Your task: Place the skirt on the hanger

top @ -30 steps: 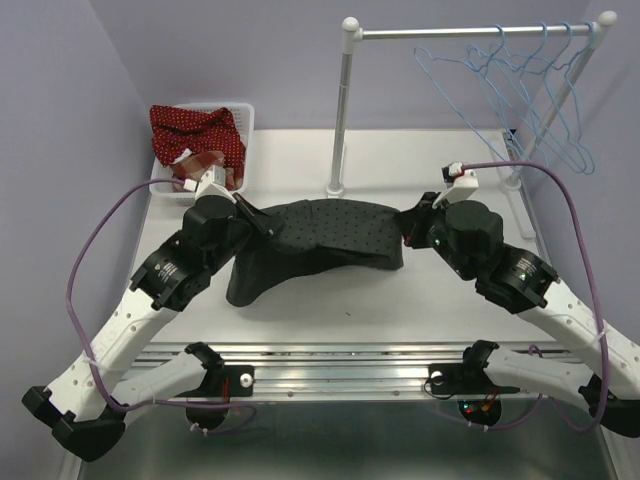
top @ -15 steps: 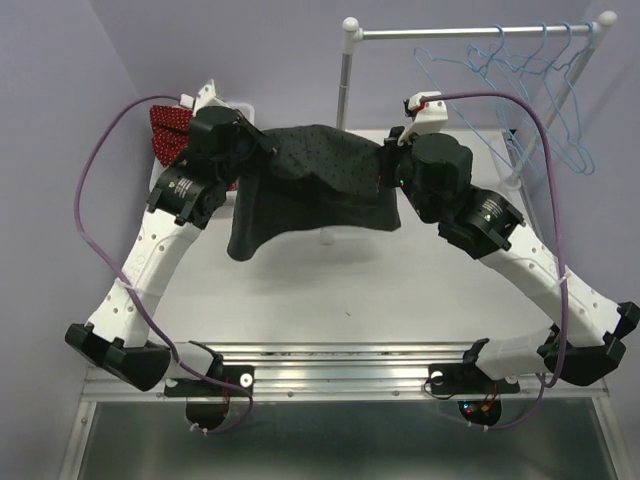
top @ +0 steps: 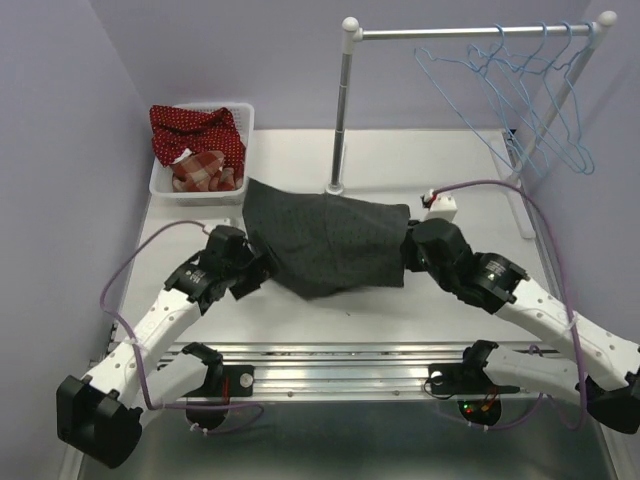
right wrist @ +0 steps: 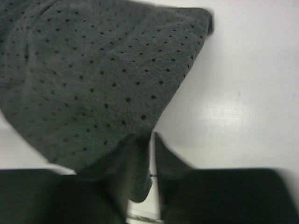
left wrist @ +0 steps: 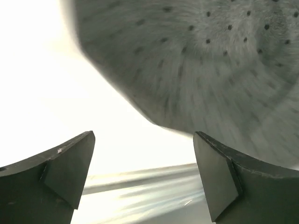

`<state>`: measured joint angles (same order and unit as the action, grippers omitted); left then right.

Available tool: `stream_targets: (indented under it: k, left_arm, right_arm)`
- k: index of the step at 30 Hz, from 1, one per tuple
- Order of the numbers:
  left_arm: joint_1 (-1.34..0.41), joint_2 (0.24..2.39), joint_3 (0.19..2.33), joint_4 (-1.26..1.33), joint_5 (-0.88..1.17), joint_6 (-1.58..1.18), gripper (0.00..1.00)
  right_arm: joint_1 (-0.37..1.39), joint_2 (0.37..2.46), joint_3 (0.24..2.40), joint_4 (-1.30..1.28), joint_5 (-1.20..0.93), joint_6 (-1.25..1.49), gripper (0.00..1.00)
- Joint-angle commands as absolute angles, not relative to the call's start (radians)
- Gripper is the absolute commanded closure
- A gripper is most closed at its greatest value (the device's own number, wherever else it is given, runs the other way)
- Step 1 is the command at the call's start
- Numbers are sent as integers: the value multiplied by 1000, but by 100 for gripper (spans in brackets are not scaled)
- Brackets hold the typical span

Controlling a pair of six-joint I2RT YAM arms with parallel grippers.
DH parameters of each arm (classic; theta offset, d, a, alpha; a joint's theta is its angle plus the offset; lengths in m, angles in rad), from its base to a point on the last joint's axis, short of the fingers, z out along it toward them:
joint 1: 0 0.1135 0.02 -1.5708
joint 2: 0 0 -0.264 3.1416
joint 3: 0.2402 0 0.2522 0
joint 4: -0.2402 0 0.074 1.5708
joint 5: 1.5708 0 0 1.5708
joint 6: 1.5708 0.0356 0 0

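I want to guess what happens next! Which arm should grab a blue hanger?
Probably the right. The hangers hang on its side, far from the left claw. But the right claw pinches the skirt and must let go first.

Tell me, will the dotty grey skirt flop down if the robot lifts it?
Probably flop: the skirt is soft cloth, puckering where the right gripper pinches its edge. It looks fuzzy, so likely not slippery. Thin and spread out, it is probably light.
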<state>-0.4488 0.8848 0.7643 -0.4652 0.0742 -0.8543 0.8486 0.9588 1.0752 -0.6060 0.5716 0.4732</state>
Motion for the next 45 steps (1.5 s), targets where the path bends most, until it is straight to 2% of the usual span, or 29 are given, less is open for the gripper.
stream_targets:
  k: [1,2,5,9,13,18,22,23,28,34,39,45]
  left_arm:
    - [-440,856,624,-529,163,-920,1]
    - [-442,835,640,-593,134,-926,1]
    - [-442,804,724,-664,22,-936,1]
    - [-442,813,769,-664,9,-907,1]
    - [-442,860,718,-577,89,-893,1]
    - [-474,908,664,-460,161,-903,1]
    - [-613,887,652,-454,140,-952,1]
    - [-683,879,635,-439,135,-981,1]
    - [-808,888,574,-419,150,-1038,1]
    - [-933,974,537,-256,167,-1106,1]
    - [-940,1083,594,-236,156,-1082,1]
    - [-940,1089,603,-227,158,-1068,1]
  right_arm:
    - [838,951,876,-807,457,730,15]
    - [838,953,858,-824,450,776,0]
    - [838,963,848,-845,448,764,0]
    - [838,971,865,-777,417,704,0]
    - [838,1003,841,-677,336,641,0]
    - [838,1052,813,-676,232,632,0]
    - [838,991,747,-797,261,782,0]
    - [838,973,732,-816,217,820,0]
    - [838,868,593,-848,124,897,0]
    - [838,906,545,-873,172,950,0]
    - [838,957,531,-805,228,949,0]
    - [838,1002,500,-750,294,1002,0]
